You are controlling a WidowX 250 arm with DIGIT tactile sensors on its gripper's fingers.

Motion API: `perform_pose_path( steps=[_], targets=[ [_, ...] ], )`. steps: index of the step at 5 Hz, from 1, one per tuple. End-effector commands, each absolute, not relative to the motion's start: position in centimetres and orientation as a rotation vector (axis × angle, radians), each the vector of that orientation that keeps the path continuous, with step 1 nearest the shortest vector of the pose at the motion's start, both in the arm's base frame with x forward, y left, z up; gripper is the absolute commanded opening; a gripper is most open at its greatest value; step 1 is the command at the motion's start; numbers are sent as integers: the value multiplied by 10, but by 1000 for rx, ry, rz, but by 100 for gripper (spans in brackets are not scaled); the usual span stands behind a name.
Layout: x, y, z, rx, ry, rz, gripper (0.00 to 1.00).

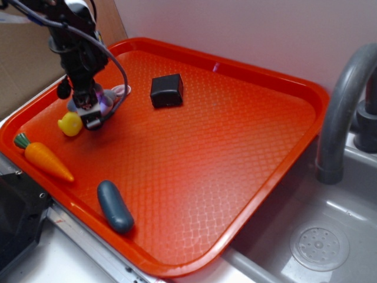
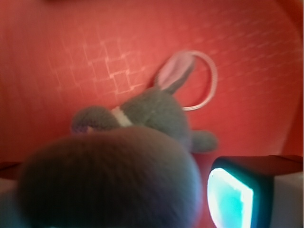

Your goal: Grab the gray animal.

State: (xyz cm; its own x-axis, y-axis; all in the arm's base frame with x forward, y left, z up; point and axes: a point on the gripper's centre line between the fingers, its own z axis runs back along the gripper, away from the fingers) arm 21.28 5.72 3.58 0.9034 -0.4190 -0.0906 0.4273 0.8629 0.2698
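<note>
- Lying in the far left corner of the orange tray (image 1: pixel 247 194), just beside the yellow duck (image 1: pixel 70 124), mostly hidden under the hand (image 1: pixel 94 112) in the exterior view: the gray animal (image 2: pixel 152 111)
- Showing up close in the wrist view: fuzzy gray plush body, 1 pink-lined ear (image 2: pixel 173 73) pointing away, a pale band near the neck, a thin whitish loop (image 2: pixel 209 80) curling beside the ear
- Filling the lower left of the wrist view: a large blurred gray fuzzy mass, likely part of the same toy very close to the lens, though hard telling for sure
- Hanging low right over the plush, with 1 glowing fingertip pad (image 2: pixel 232 197) visible at lower right; other finger not clearly seen, so impossible telling whether the hand is wide, narrow or already pinching fur
- Judging handling: very light, soft and squashy, compressing under a pinch, not fragile, fuzzy surface giving good grip and little slip
- Judging the hold: best squeezing across the plump body, not the floppy ear or thin loop, which would be folding and slipping free
- Watching for nudging the duck or sliding the toy across the textured tray while closing
- Sitting well apart and irrelevant: dark blue-gray capsule (image 1: pixel 115 206), carrot (image 1: pixel 44 158), black block (image 1: pixel 166 90)
</note>
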Motion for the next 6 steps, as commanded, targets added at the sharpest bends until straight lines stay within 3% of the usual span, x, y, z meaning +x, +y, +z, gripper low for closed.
perform_pose_path(
  steps=[1,2,5,6],
  targets=[
    [220,56,42,309,6,-461,25],
    [216,57,61,302,-30,-439,0],
    [203,40,148,207,32,-147,0],
    [195,23,182,89,49,-44,0]
  ],
)
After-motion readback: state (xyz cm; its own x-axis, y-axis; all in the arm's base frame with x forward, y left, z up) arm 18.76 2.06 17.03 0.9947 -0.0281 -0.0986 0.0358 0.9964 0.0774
